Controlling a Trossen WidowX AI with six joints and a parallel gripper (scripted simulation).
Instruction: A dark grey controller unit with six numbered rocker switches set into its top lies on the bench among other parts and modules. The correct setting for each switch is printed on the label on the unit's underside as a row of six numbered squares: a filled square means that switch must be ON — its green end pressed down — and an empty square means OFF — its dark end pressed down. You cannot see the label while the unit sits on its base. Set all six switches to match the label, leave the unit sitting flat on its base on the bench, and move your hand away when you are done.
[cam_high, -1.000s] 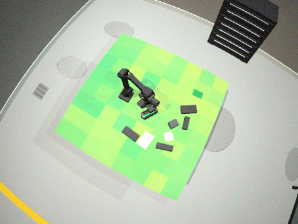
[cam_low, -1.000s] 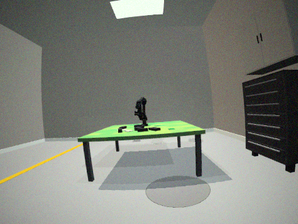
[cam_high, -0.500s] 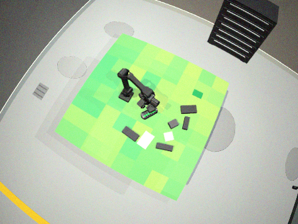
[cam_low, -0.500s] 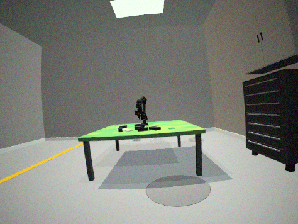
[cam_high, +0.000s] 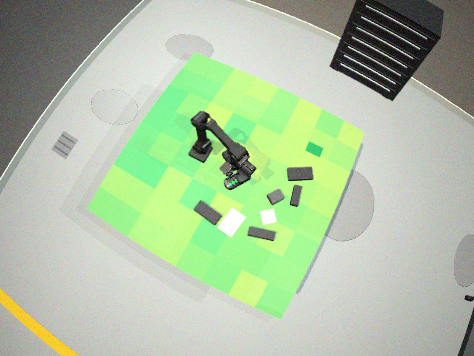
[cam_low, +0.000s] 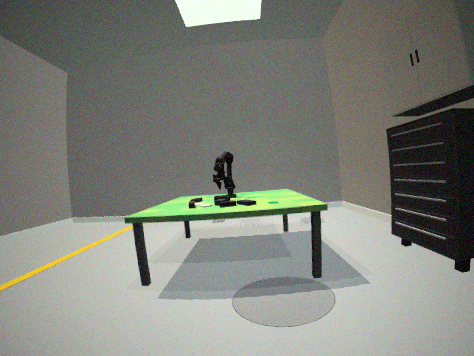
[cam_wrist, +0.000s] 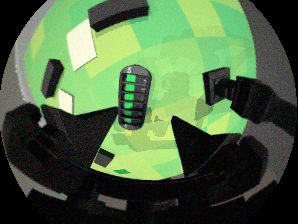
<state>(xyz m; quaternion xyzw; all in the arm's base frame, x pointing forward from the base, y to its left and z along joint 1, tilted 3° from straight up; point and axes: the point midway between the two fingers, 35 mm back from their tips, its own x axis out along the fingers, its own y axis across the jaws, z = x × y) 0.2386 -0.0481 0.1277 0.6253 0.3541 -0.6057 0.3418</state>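
Observation:
The dark grey controller unit (cam_high: 231, 183) (cam_wrist: 135, 95) sits on the green bench (cam_high: 165, 225) (cam_low: 165, 210) with its switches facing up. In the wrist view it stands lengthwise, just beyond the fingertips and nearer the left one. Green patches show along the left side of its switch row; the switches nearest the fingers are small and less clear. Its underside label is hidden. My gripper (cam_wrist: 145, 114) is open wide and empty, above the bench and apart from the unit. In the top view the arm covers part of the area beside the unit.
Dark blocks (cam_high: 207, 212) (cam_high: 261, 233) (cam_high: 300, 174) (cam_wrist: 119, 14) and white flat pieces (cam_high: 231, 222) (cam_high: 268, 216) (cam_wrist: 81, 45) lie around the unit. A small dark block (cam_high: 275, 196) (cam_wrist: 104, 157) and a green patch (cam_high: 314, 149) also show. The arm's base (cam_high: 200, 152) (cam_wrist: 216, 86) stands nearby.

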